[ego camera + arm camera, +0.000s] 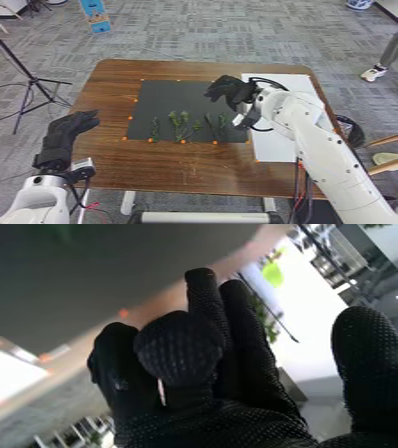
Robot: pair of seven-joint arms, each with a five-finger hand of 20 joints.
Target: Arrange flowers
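In the head view my right hand (pixel 229 92) is over the upper right corner of the dark mat, beyond the stems and touching none of them. Several green leafy stems lie side by side along the mat's near part: a thin one (pixel 155 131) at the left, a bushier one (pixel 184 122) beside it, and a narrow one (pixel 222 122) at the right. My left hand (pixel 67 131) is at the table's left edge, fingers relaxed. In the right wrist view my right hand (pixel 240 354) holds nothing, its thumb apart from loosely spread fingers.
The dark mat (pixel 164 95) has small orange markers around its edges. A white board (pixel 274 150) lies along its right side, partly under my right arm. A black tripod (pixel 31 77) stands left of the brown table (pixel 107 95).
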